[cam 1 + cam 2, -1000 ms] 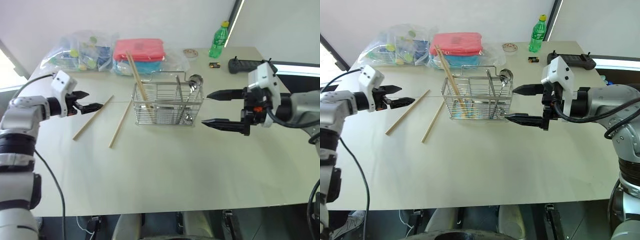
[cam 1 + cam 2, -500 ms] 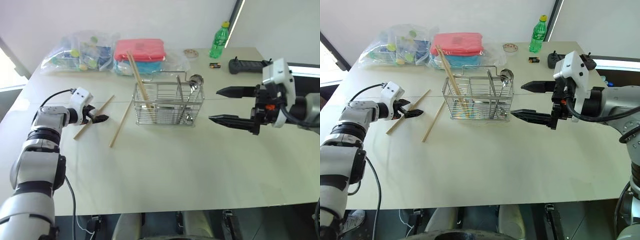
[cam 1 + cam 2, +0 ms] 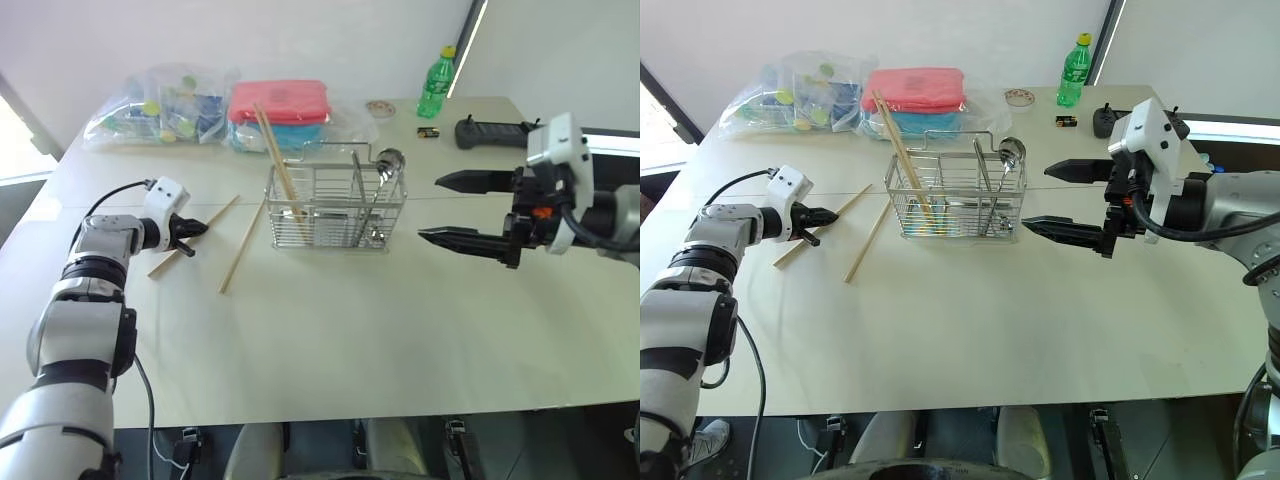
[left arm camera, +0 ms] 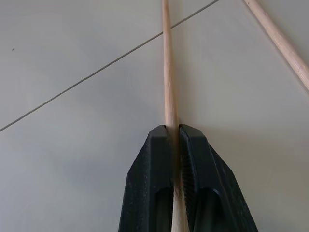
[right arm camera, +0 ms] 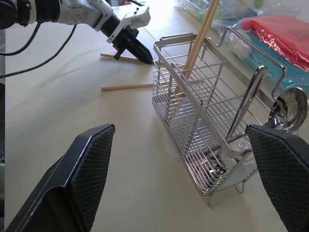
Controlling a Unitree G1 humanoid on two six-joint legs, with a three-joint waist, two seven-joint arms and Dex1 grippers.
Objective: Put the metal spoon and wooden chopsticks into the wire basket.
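The wire basket (image 3: 335,208) stands mid-table with two wooden chopsticks (image 3: 275,160) leaning in its left end and the metal spoon (image 3: 390,160) upright in its right end. Left of the basket, two more chopsticks lie on the table. My left gripper (image 3: 195,228) is low over the table and shut on the outer one (image 4: 167,72), which runs out between its fingertips. The other loose chopstick (image 3: 243,245) lies apart, nearer the basket. To the basket's right my right gripper (image 3: 430,208) hovers open and holds nothing.
Along the far edge sit clear plastic bags (image 3: 165,100), a red-lidded plastic box (image 3: 278,100), a green bottle (image 3: 436,82), a black controller (image 3: 490,130) and a small battery (image 3: 428,130). The near half of the table (image 3: 330,350) is bare.
My left gripper came down to the table beside the outer loose chopstick and closed on it. The right gripper stayed open and nearly still.
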